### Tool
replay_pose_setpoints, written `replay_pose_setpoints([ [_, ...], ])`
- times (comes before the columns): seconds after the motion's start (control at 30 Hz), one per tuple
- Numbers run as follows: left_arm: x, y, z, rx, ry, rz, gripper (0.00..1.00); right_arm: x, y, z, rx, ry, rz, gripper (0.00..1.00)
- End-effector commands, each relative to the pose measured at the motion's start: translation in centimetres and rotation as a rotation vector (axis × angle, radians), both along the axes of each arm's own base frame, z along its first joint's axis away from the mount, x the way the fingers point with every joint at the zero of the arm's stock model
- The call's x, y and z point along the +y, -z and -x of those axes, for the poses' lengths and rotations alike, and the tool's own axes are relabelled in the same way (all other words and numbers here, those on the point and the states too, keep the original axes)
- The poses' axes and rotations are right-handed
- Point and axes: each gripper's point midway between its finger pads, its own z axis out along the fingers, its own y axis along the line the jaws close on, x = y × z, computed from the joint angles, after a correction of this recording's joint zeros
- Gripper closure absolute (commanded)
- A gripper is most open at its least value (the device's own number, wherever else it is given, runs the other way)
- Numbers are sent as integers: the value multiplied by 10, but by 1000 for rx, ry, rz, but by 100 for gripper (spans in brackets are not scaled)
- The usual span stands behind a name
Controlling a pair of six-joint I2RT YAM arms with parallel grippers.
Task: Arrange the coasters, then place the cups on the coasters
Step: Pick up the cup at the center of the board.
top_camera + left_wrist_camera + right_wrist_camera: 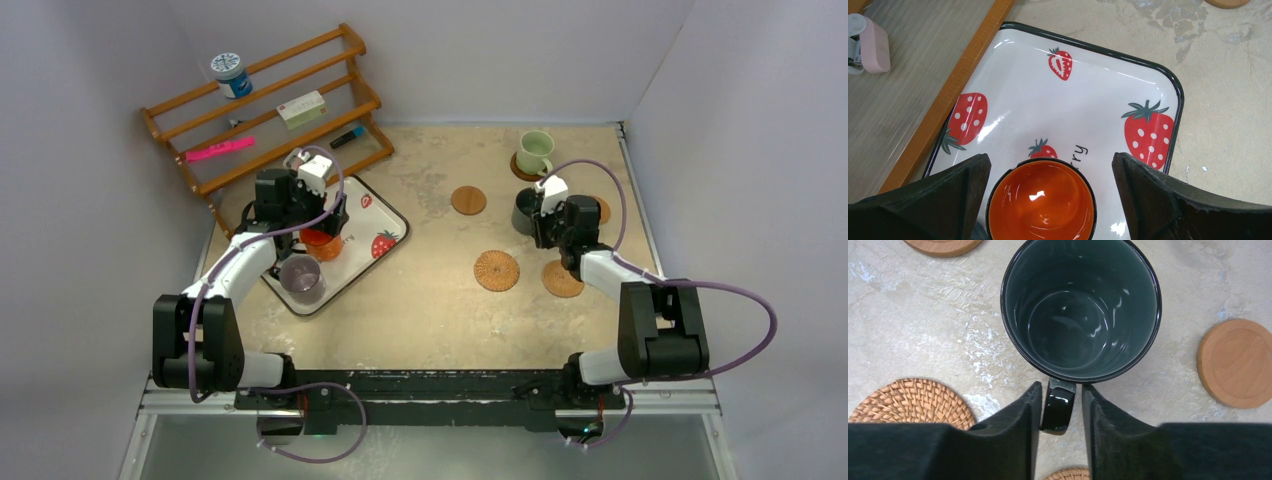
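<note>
Right gripper (1062, 390) brackets the handle (1058, 412) of the dark cup (1080, 310), with one cup seated so far.

Its jaws stand narrow on either side of the handle, low in the wrist frame, too close to tell whether they pinch it. The dark cup stands on bare table (430, 300) between a wicker coaster (913, 402) at lower left and a plain coaster (1235, 362) at right. Overhead, the coasters (468, 200) lie spread across the right half, and only the pale green cup (535, 152), upper right, sits on one. At centre left the left gripper (1050, 157) hangs wide apart astride the orange cup (1040, 205) on the strawberry tray (1098, 90), touching neither side, with the purple cup (301, 277) beside it. Four coasters look unfilled.
</note>
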Motion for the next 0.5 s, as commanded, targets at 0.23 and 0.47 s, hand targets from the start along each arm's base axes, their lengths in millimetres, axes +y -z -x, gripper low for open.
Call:
replay_pose_setpoints([
  [0.23, -2, -14, -4, -54, 13, 16, 0, 1, -17, -6, -74, 0, -8, 100],
  [0.47, -2, -13, -4, -52, 13, 16, 0, -5, -43, -4, -174, 35, -7, 100],
])
